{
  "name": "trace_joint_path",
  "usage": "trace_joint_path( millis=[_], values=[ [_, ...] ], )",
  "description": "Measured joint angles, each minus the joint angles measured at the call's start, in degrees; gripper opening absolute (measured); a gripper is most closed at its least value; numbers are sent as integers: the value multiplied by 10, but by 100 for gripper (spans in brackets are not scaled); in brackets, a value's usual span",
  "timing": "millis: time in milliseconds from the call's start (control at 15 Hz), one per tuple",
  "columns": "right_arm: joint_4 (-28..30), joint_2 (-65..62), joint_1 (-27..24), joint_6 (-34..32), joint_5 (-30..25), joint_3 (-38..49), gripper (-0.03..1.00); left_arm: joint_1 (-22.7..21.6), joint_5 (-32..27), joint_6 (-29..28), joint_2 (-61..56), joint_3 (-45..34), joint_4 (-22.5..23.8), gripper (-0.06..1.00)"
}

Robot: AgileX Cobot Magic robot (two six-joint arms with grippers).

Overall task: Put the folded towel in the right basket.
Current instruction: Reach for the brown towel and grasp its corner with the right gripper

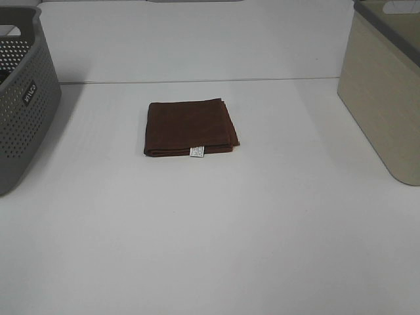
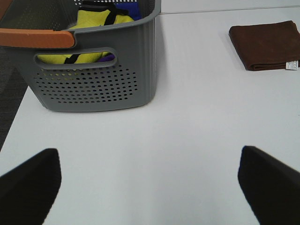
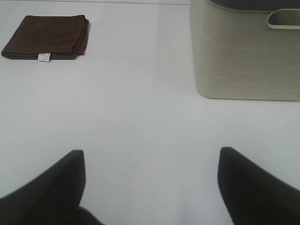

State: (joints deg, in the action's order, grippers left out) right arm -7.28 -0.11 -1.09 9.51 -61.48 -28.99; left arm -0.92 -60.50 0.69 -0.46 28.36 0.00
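The perforated grey basket (image 1: 26,111), holding yellow and blue cloth (image 2: 98,18), stands at the far side of the white table (image 1: 230,230) from the beige basket (image 1: 384,98). The left gripper (image 2: 149,154) hangs over bare tabletop with its jaws spread wide and nothing between them.

The folded towel (image 1: 189,126) lies flat on the table, well apart from the beige basket and to its left, about midway between it and the grey one. It is dark brown, folded into a neat, nearly square pad with layered edges showing along one side, and a small white label (image 1: 197,152) sticks out at its near edge.

The right gripper (image 3: 152,152) is likewise wide open and empty, short of the beige basket and untouched by it.
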Motion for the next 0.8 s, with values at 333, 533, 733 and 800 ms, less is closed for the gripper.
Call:
trace_joint_path(
  millis=[333,533,733,800],
  values=[
    [0,0,0,0,0,0,74,0,0,0,0,0,0,97],
    [0,0,0,0,0,0,74,0,0,0,0,0,0,97],
    [0,0,0,0,0,0,74,0,0,0,0,0,0,97],
    [0,0,0,0,0,0,74,0,0,0,0,0,0,97]
  ],
)
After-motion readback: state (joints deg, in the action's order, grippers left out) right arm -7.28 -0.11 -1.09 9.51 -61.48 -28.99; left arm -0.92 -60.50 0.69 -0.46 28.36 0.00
